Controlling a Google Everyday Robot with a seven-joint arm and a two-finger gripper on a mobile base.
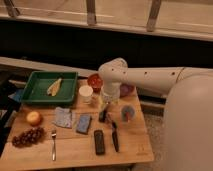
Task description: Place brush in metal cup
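The brush point(115, 138), a thin black stick, lies on the wooden table point(135, 150) near the front, just right of a wider black block point(99, 141). My white arm reaches in from the right and bends down over the table's middle. My gripper point(103, 113) hangs low over the table between the white cup point(86, 93) and the blue cup with an orange inside point(128, 112), a little behind the brush's far end. It is apart from the brush. The metal cup does not show as a separate thing; the wrist and gripper cover that spot.
A green tray point(35, 94) with a pale yellow item stands back left. A red bowl point(94, 80) and a purple bowl point(126, 90) sit behind the arm. An apple point(34, 118), grapes point(29, 136), a fork point(53, 144), a grey cloth point(63, 117) and a blue sponge point(83, 123) lie left.
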